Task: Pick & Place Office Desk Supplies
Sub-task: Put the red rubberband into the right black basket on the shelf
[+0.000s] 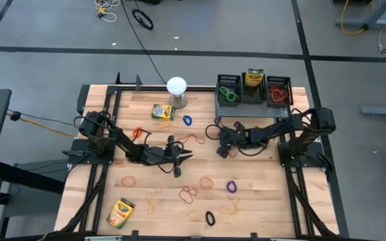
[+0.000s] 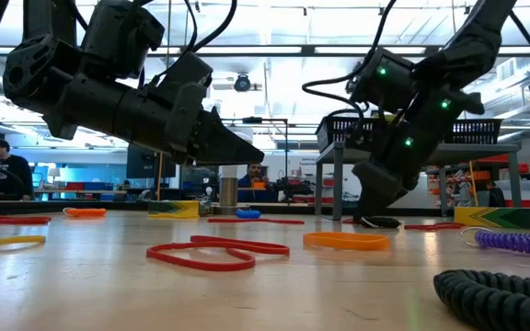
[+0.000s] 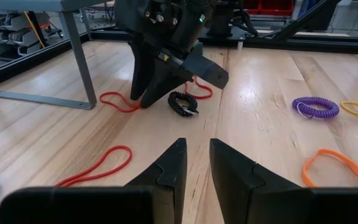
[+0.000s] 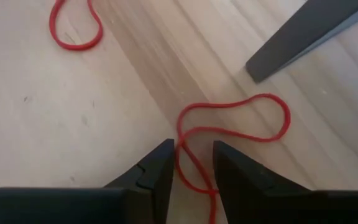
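My right gripper [image 4: 191,152] reaches down at a slant over the table's middle [image 1: 221,148], open. One strand of a red rubber band [image 4: 180,127] lies flat on the wood and runs between its fingertips; I see no finger on it. A small black coiled band [image 3: 183,102] lies right by those fingers. My left gripper [image 3: 197,168] hovers nearly level just left of it [image 1: 179,157], open by a narrow gap with nothing between its fingers. Three black mesh bins [image 1: 253,90] stand on the riser at the far edge; the middle one holds a crayon box [image 1: 254,78].
Crayon boxes lie at the far left [image 1: 161,112] and the near left [image 1: 120,212]. The white globe [image 1: 176,87] stands at the far edge. Loose bands are scattered over the near half, among them a purple coil [image 3: 316,107], an orange loop [image 3: 334,168] and another red loop [image 4: 73,45].
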Controlling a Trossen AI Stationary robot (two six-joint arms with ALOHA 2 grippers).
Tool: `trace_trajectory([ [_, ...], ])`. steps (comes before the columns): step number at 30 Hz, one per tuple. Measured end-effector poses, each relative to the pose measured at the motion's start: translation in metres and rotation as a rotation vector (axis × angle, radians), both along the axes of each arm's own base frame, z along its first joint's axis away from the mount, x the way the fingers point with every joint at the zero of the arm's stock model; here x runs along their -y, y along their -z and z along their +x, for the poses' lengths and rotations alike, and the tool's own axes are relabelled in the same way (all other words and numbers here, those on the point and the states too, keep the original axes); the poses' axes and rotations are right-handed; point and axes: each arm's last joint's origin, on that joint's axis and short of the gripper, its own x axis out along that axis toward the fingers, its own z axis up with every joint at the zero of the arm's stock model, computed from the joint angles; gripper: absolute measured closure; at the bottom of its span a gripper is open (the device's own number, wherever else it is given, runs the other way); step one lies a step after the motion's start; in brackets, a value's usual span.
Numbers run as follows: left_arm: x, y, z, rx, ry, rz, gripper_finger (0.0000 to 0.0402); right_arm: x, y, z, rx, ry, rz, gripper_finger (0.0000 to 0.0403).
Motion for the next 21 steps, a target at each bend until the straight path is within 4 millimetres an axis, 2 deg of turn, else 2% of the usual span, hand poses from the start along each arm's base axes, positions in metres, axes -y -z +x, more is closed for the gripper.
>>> trace_trajectory([
  [4,0.000,0.000,0.000,0.000,0.000,0.000,0.0326,0.000,0.000,0.001,0.001,-0.019,0.008,0.0292],
  [14,0.000,0.000,0.000,0.000,-0.002,0.000,0.0326,-0.002,0.000,0.002,-0.011,-0.090,0.036,0.0390],
  [21,0.000,0.000,0.000,0.000,-0.003,0.000,0.0326,-0.008,-0.012,-0.002,-0.003,-0.144,0.032,0.0398],
])
